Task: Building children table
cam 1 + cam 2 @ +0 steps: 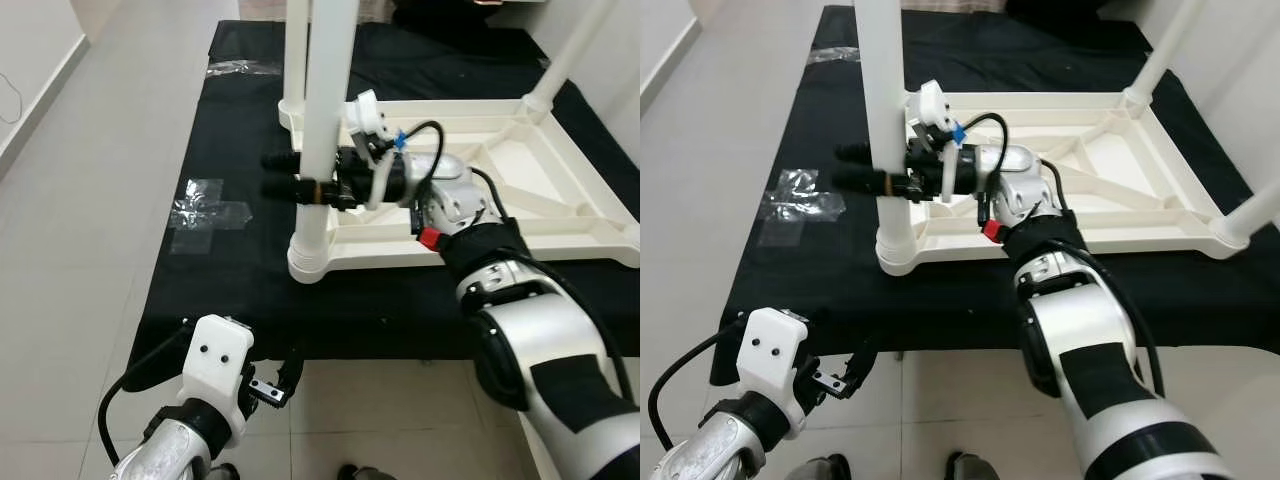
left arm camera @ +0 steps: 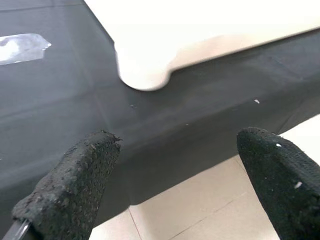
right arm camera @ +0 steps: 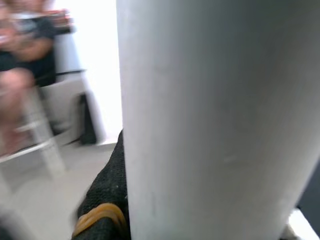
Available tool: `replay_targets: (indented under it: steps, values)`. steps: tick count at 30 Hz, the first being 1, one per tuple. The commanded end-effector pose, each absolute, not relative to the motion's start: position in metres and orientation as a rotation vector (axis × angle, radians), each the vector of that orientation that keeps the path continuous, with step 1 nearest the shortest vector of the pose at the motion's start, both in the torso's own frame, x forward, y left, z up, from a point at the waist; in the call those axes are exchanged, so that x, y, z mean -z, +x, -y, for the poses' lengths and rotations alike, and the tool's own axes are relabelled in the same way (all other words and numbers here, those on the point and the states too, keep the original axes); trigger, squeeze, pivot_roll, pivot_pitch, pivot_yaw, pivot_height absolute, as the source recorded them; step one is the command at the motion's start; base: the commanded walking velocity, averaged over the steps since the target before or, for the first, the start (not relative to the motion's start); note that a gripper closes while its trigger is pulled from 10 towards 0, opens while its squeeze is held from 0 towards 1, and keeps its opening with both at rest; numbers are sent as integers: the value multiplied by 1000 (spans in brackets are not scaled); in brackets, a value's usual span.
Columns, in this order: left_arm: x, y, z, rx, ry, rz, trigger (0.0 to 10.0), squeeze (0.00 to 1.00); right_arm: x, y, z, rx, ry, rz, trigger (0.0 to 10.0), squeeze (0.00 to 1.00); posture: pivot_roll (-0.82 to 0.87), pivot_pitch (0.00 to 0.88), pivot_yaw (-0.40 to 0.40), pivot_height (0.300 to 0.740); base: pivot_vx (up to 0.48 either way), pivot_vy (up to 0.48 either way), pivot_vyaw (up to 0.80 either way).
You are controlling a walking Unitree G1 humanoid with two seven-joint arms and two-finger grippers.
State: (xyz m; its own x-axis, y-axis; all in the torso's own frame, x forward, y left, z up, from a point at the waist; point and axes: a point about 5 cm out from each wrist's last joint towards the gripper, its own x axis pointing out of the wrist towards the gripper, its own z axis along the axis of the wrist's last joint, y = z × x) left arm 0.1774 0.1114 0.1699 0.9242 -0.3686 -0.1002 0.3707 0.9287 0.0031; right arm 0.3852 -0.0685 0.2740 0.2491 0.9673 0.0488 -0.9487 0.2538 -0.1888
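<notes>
White plastic makes up the children's table, which lies upside down on a black cloth spread over a work table, its ribbed underside facing up. An upright white leg stands in the near left corner socket; further legs rise at the far corners.

The right tool reaches across the table's underside and is clamped on that near leg, one black finger on each side of it, well above the socket. In the right wrist view the leg stands right against the camera, with a black finger bearing a yellow band pressed to its side; a blurred person sits in the background.

The left tool hangs low at the near edge of the cloth, its two fingers spread wide and holding nothing, pointing toward the table's corner. A patch of clear tape lies on the cloth to the left of the table, and pale floor tiles show below the cloth.
</notes>
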Motion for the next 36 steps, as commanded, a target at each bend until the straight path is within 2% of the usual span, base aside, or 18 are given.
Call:
replay_targets:
  steps: [1, 10, 18, 22, 25, 28, 32, 36]
  values:
    - [-166, 177, -112, 371, 20, -113, 10000, 0, -213, 388, 86, -1148, -147, -70, 10000, 0, 137, 264, -84, 740, 0, 0, 0]
    - [-168, 185, -116, 356, 28, -89, 10000, 0, -210, 389, 94, -1003, -64, -33, 10000, 0, 130, 255, -79, 740, 0, 0, 0]
    - [-168, 190, -120, 350, 43, -78, 10000, 0, -207, 380, 85, -933, -12, 5, 10000, 0, 126, 248, -83, 740, 0, 0, 0]
    - [-169, 195, -122, 342, 50, -66, 10000, 0, -202, 363, 70, -1053, -49, 18, 10000, 0, 119, 250, -81, 740, 0, 0, 0]
    - [-169, 196, -123, 342, 53, -63, 10000, 0, -196, 362, 64, -1062, -89, -4, 10000, 0, 120, 252, -84, 740, 0, 0, 0]
    - [-168, 196, -122, 344, 53, -64, 10000, 0, -191, 364, 62, -1051, -104, -33, 10000, 0, 124, 252, -87, 740, 0, 0, 0]
    - [-168, 195, -122, 346, 54, -65, 10000, 0, -184, 360, 62, -1135, -151, -91, 10000, 0, 124, 252, -87, 740, 0, 0, 0]
    - [-168, 194, -123, 347, 57, -65, 10000, 0, -179, 354, 64, -1306, -201, -189, 10000, 0, 122, 262, -92, 740, 0, 0, 0]
